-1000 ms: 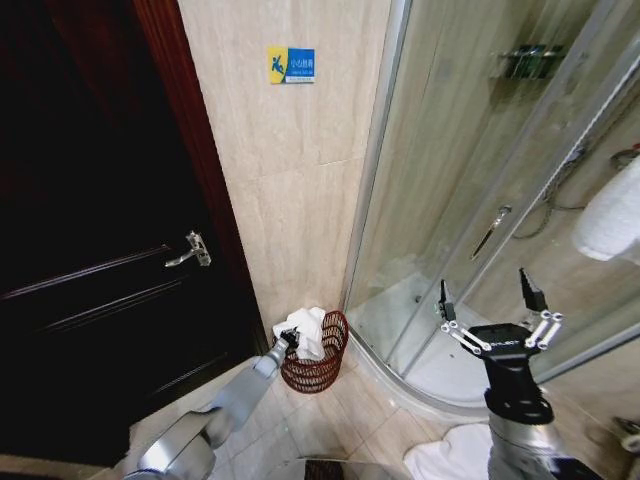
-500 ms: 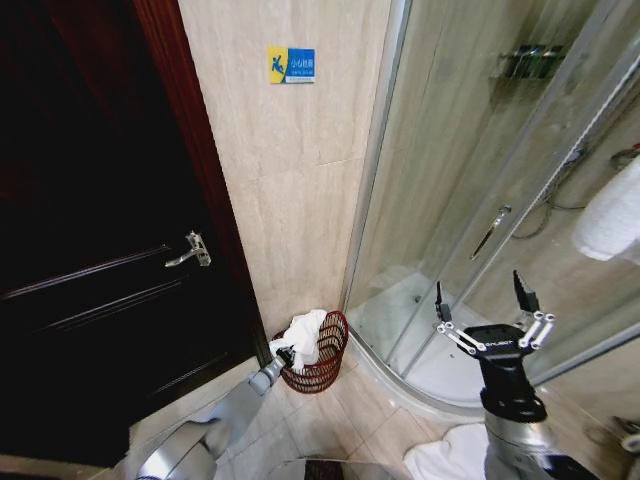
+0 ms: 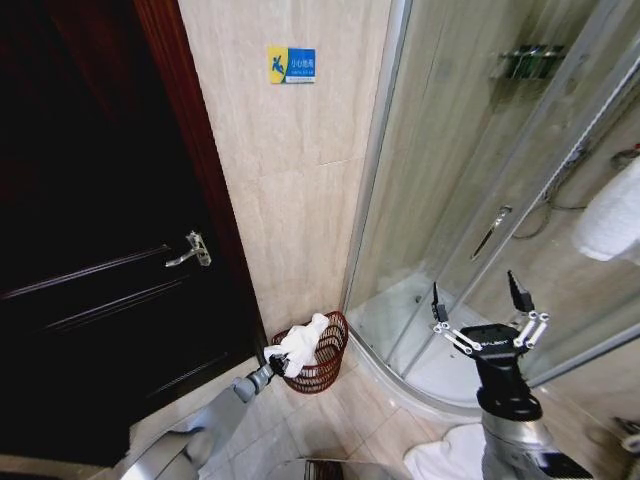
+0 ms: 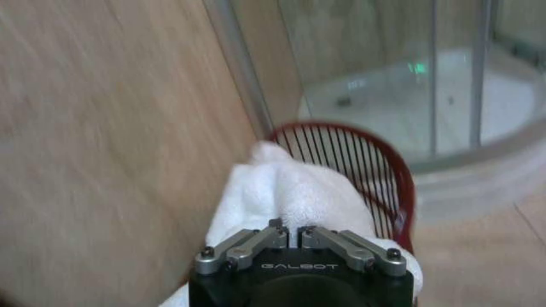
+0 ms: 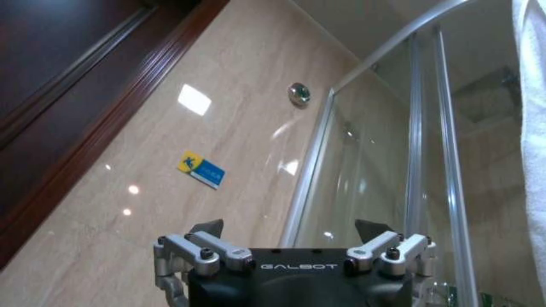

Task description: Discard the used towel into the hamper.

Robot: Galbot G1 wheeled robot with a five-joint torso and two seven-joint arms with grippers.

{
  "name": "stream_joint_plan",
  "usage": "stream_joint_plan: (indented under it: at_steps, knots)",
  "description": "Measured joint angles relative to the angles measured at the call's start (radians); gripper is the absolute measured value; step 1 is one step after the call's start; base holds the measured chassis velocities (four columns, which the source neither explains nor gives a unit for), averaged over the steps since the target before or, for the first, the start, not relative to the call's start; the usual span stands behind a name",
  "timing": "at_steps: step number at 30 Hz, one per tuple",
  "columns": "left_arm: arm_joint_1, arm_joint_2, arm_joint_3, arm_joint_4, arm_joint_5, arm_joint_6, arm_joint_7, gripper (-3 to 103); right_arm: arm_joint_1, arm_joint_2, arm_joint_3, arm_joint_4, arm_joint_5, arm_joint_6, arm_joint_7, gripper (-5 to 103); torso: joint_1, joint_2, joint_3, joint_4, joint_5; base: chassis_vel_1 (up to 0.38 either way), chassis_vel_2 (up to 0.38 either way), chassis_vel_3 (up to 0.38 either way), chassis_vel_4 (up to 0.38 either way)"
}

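The white towel point(image 3: 303, 342) is bunched over the near rim of the hamper point(image 3: 328, 368), a small round reddish-brown wire basket on the floor at the foot of the wall. My left gripper point(image 3: 272, 362) reaches low beside the basket's left side and is shut on the towel's near end. In the left wrist view the left gripper point(image 4: 290, 235) has its fingertips pressed together into the towel point(image 4: 290, 192), with the hamper point(image 4: 394, 167) rim behind it. My right gripper point(image 3: 478, 300) hangs open and empty in front of the shower glass, as the right wrist view also shows of the right gripper point(image 5: 290, 231).
A dark wooden door point(image 3: 90, 260) with a metal handle point(image 3: 190, 250) stands to the left. The curved glass shower enclosure point(image 3: 470, 180) and its raised base point(image 3: 400, 375) close off the right. A white mat point(image 3: 445, 458) lies on the tiled floor, and another white towel point(image 3: 612, 215) hangs at far right.
My left gripper has drawn back and down from the basket's top toward its left side, and the towel has stretched with it over the rim. The right gripper has sunk slightly.
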Motion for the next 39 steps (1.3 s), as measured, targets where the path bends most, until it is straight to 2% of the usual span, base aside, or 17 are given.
stream_joint_plan:
  at_steps: [5,8,17,21,23,24,26,29,31,32,34,35,36,38,39]
  knots:
    - [-0.045,-0.04,0.03,0.004,-0.02,-0.002,-0.014,4,-0.005,0.0,-0.001,0.0,0.0,0.006,-0.003,100,0.0,0.0,0.0,-0.0003,-0.0001,0.0,0.0,0.0,0.0]
    - [-0.082,-0.086,0.065,0.032,-0.019,0.026,-0.085,4,-0.013,0.0,0.007,0.002,0.003,0.011,-0.003,100,0.0,0.0,0.0,-0.0005,-0.0001,0.0,0.0,0.0,0.0]
    - [-0.099,-0.114,0.083,0.065,0.003,0.044,-0.134,2,-0.02,0.0,0.018,0.005,0.012,0.018,-0.002,100,0.0,0.0,0.0,-0.0002,0.0,0.0,0.0,0.0,0.0]
    - [-0.097,-0.118,0.075,0.074,0.022,0.056,-0.181,24,-0.024,0.0,0.006,0.001,0.009,0.028,-0.001,100,0.0,0.0,0.0,-0.0001,0.0002,0.0,0.0,0.0,0.0]
    - [-0.096,-0.12,0.072,0.074,0.022,0.059,-0.187,24,-0.025,0.0,0.005,0.0,0.008,0.031,-0.001,100,0.0,0.0,0.0,-0.0001,0.0001,0.0,0.0,0.0,0.0]
    - [-0.095,-0.121,0.07,0.074,0.023,0.061,-0.19,28,-0.026,0.0,0.005,-0.001,0.007,0.033,-0.001,100,0.0,0.0,0.0,-0.0002,0.0,0.0,0.0,0.0,0.0]
    - [-0.092,-0.118,0.069,0.074,0.034,0.062,-0.189,40,-0.027,0.0,0.005,-0.001,0.007,0.034,-0.001,100,0.0,0.0,0.0,-0.0002,0.0,0.0,0.0,0.0,0.0]
    - [-0.091,-0.112,0.069,0.074,0.04,0.06,-0.181,45,-0.027,0.0,0.006,-0.001,0.007,0.035,0.0,100,0.0,0.0,0.0,-0.0001,0.0001,0.0,0.0,0.0,0.0]
    - [-0.09,-0.11,0.067,0.073,0.04,0.059,-0.178,56,-0.026,0.0,0.007,-0.002,0.007,0.035,0.001,100,0.0,0.0,0.0,-0.0001,0.0,0.0,0.0,0.0,0.0]
    - [-0.09,-0.11,0.067,0.073,0.04,0.059,-0.178,56,-0.026,0.0,0.007,-0.002,0.007,0.035,0.001,100,0.0,0.0,0.0,-0.0001,0.0,0.0,0.0,0.0,0.0]
    - [-0.09,-0.109,0.066,0.072,0.04,0.057,-0.176,66,-0.026,0.0,0.007,-0.003,0.006,0.035,0.001,100,0.0,0.0,0.0,-0.0002,0.0,0.0,0.0,0.0,0.0]
    - [-0.09,-0.108,0.066,0.071,0.04,0.057,-0.176,66,-0.026,0.0,0.007,-0.003,0.006,0.035,0.001,100,0.0,0.0,0.0,-0.0002,0.0,0.0,0.0,0.0,0.0]
    - [-0.089,-0.107,0.063,0.068,0.037,0.053,-0.172,77,-0.025,0.0,0.007,-0.005,0.006,0.035,0.001,100,0.0,0.0,0.0,-0.0002,0.0,0.0,0.0,0.0,0.0]
    - [-0.084,-0.105,0.06,0.061,0.028,0.044,-0.162,77,-0.024,0.0,0.009,-0.008,0.006,0.035,0.001,100,0.0,0.0,0.0,-0.0002,-0.0001,0.0,0.0,0.0,0.0]
    - [-0.078,-0.1,0.058,0.049,0.019,0.041,-0.156,83,-0.022,0.0,0.011,-0.011,0.007,0.035,0.002,100,0.0,0.0,0.0,-0.0003,-0.0001,0.0,0.0,0.0,0.0]
